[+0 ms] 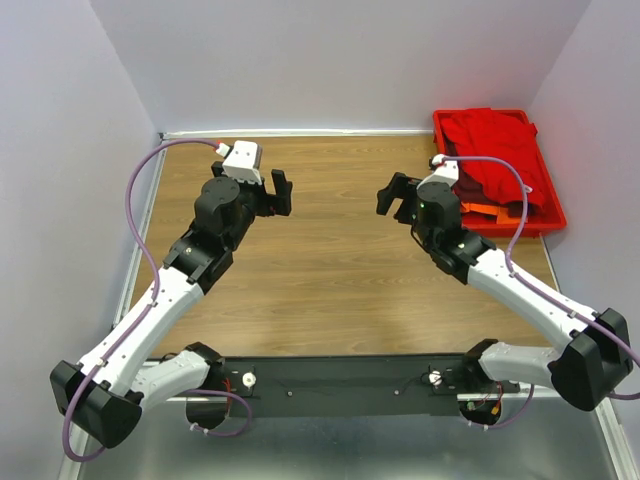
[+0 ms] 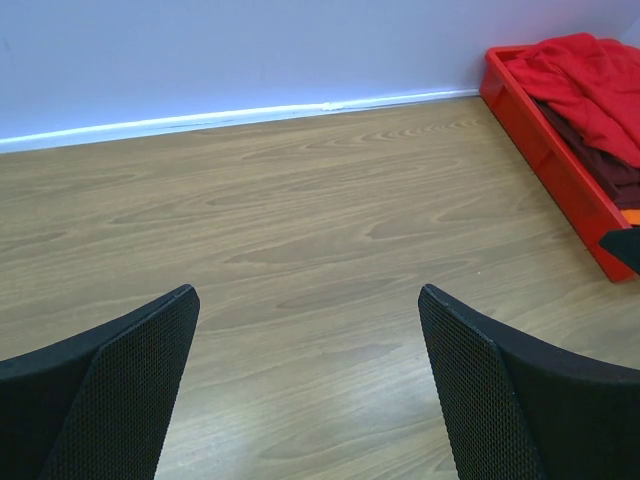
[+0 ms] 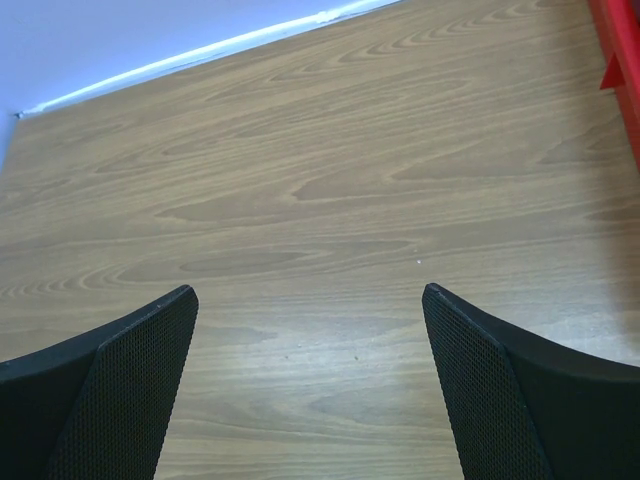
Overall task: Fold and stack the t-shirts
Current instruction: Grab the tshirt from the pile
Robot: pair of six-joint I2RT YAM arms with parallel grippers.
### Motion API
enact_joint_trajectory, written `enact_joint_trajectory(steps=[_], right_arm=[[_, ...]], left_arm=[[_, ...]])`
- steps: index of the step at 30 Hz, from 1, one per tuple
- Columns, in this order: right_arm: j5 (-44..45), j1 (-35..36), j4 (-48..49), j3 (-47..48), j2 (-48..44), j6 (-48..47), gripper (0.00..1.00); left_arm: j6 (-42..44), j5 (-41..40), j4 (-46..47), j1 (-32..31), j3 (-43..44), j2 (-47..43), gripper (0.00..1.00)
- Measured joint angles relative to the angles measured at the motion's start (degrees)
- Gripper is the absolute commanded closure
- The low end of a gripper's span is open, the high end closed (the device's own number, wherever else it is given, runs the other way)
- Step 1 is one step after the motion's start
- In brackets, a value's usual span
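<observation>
The bright red t-shirt lies crumpled in the red plastic tray at the back right. It also shows in the left wrist view, with the dark maroon t-shirt under it. An orange patch shows in the tray's near part. My left gripper is open and empty above the table at the back left. My right gripper is open and empty just left of the tray. Both wrist views show wide-apart fingers over bare wood.
The wooden table is bounded by lilac walls at the left, back and right. The tray's rim shows at the right edge of the right wrist view. A black base rail runs along the near edge.
</observation>
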Motion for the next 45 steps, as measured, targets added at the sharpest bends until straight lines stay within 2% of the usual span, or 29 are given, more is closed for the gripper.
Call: enact_joint_trajectory(steps=[4,9,13,15,18,23,30,38,45], right_arm=[[0.35,0.0,-0.9,3.93,3.41,-1.11,0.0],[0.46,-2.67,-2.43,17.57,16.35,-4.87,0.0],[-3.34,-14.14,-2.84,27.91,25.66,-4.74,0.0],[-3.98,-22.47,-3.5,32.09,29.99,-3.98,0.0],[-3.1,-30.58,-5.29,36.59,34.77,-2.97,0.0],[-1.62,-37.16,-7.61,38.21,38.93,-1.53,0.02],[-1.51,-42.36,-9.09,39.28,42.8,-0.42,0.07],[0.13,-43.98,-9.2,39.34,44.24,-0.48,0.13],[-0.85,-43.98,-9.18,39.39,48.83,-0.61,0.27]], left_arm=[[-0.04,0.09,0.0,0.0,0.0,0.39,0.02],[-0.04,0.35,0.02,0.0,0.0,0.52,0.02],[-0.04,0.33,0.02,0.0,0.0,0.5,0.02],[-0.04,0.31,0.0,0.0,-0.02,0.5,0.02],[-0.04,0.28,0.0,0.0,-0.07,0.5,0.02],[-0.04,0.26,0.0,0.04,-0.09,0.5,0.02],[-0.04,0.2,0.0,0.52,-0.09,0.5,0.02],[-0.02,-1.66,0.04,0.85,-0.96,0.85,0.02],[0.0,-2.29,0.04,0.85,-1.07,0.94,0.02]])
